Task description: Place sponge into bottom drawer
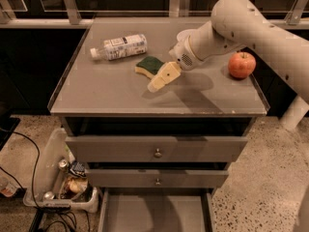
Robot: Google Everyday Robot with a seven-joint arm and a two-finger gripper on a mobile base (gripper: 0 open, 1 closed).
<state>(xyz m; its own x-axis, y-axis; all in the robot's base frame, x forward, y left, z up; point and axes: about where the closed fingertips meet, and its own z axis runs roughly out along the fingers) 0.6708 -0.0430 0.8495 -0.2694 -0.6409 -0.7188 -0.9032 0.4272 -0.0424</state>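
The sponge (148,65), yellow foam with a dark green top, lies on the grey cabinet top (116,93) near its middle. My gripper (158,81) hangs just right of the sponge and slightly in front of it, low over the surface, its cream end pointing down-left. It looks to be beside the sponge, not around it. The bottom drawer (154,211) is pulled open at the foot of the cabinet, and its grey floor shows nothing on it.
A clear plastic bottle (119,47) lies on its side at the back left of the top. A red apple (242,65) sits at the right. A white dish (185,34) is partly hidden behind my arm. Two upper drawers (157,149) are shut. A bin with cans (63,178) stands on the floor at the left.
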